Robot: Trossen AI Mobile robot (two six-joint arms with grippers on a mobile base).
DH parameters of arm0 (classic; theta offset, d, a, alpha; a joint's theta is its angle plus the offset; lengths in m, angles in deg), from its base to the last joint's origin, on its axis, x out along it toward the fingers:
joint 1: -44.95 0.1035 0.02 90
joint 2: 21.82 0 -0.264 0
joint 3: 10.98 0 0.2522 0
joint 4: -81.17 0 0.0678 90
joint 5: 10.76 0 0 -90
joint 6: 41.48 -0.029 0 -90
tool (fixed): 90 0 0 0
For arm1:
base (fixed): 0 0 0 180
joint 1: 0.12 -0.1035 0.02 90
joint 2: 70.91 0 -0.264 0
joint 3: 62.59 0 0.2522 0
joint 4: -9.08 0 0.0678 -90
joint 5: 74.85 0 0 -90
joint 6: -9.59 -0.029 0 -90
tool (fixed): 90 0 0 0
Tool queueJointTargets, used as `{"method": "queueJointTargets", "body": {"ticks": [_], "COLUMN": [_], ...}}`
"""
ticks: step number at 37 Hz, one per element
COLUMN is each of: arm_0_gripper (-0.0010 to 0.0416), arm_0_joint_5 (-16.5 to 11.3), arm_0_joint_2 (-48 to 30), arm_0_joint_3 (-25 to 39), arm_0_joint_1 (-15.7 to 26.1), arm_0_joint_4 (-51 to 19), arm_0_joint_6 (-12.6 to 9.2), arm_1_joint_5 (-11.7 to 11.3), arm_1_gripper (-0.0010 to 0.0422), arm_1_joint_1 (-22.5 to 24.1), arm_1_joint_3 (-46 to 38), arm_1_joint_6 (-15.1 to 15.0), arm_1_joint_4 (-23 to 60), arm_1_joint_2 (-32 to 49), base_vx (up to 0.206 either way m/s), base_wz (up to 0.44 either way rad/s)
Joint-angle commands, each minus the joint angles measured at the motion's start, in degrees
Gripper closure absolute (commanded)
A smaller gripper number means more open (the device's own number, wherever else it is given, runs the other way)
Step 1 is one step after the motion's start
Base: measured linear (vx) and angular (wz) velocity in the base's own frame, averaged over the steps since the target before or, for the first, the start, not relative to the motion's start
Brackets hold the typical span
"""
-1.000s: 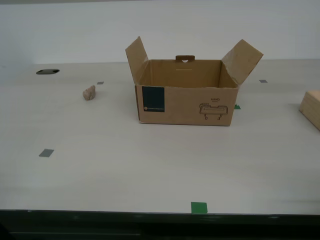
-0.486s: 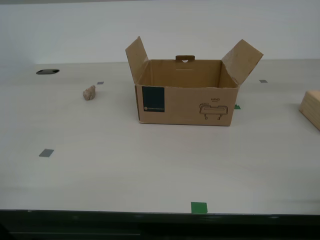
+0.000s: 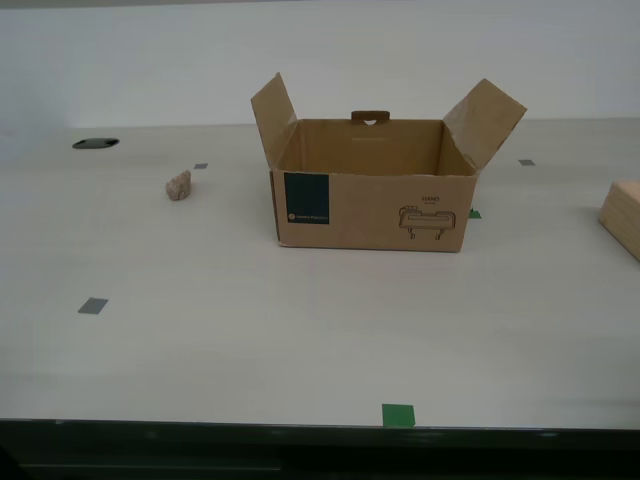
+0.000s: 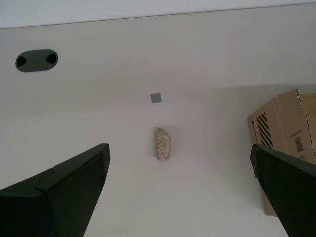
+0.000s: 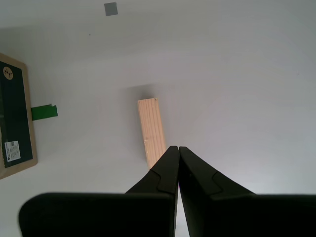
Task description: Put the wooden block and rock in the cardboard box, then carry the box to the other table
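Jaws on my first gripper [image 5: 177,150] are pressed together on nothing, hanging over the pale tan rectangular wooden block [image 5: 151,131] near a tabletop edge. My second gripper [image 4: 180,170] is spread wide, empty, above the small lumpy beige-pink rock [image 4: 162,143]. Brown cardboard box [image 3: 372,190], flaps up, sits mid-table; what shows of its inside looks bare. Smooth off-white tabletop [image 3: 250,330] has grey and green tape squares [image 3: 398,414] plus a black hole [image 3: 95,143].

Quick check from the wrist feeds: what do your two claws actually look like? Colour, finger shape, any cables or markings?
My first claw has matte black fingers tapering from broad bases to narrow tips. My second claw has the same matte black fingers, blocky and wedge-shaped. No cables or markings show. Neither arm appears in the exterior view.
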Motion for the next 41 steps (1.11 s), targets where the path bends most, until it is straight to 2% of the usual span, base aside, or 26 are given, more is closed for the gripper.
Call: {"method": "queueJointTargets", "body": {"ticks": [1,26,29,41], "arm_0_gripper": [0.0405,0.0405,0.0405,0.0405], "arm_0_joint_5": [-0.17,-0.20,-0.26,-0.92], "arm_0_joint_2": [0.00,0.00,0.00,0.00], "arm_0_joint_3": [0.04,0.04,0.04,0.04], "arm_0_joint_1": [0.02,0.07,0.07,0.07], "arm_0_joint_4": [0.04,0.52,0.63,0.85], "arm_0_joint_6": [-0.07,-0.07,-1.07,-1.07], "arm_1_joint_5": [-0.02,-0.02,-0.02,-0.02], "arm_1_gripper": [0.0021,0.0021,0.0021,0.0021], "arm_1_joint_1": [0.02,0.02,0.04,0.04], "arm_1_joint_3": [-0.04,-0.04,-0.04,-0.04], "arm_1_joint_6": [0.00,0.02,0.02,0.02], "arm_1_joint_4": [-0.04,-0.42,-0.42,-0.44], "arm_1_joint_2": [-0.02,-0.02,-0.02,-0.02], "base_vx": [0.000,0.000,0.000,0.000], "base_wz": [0.000,0.000,0.000,0.000]}}
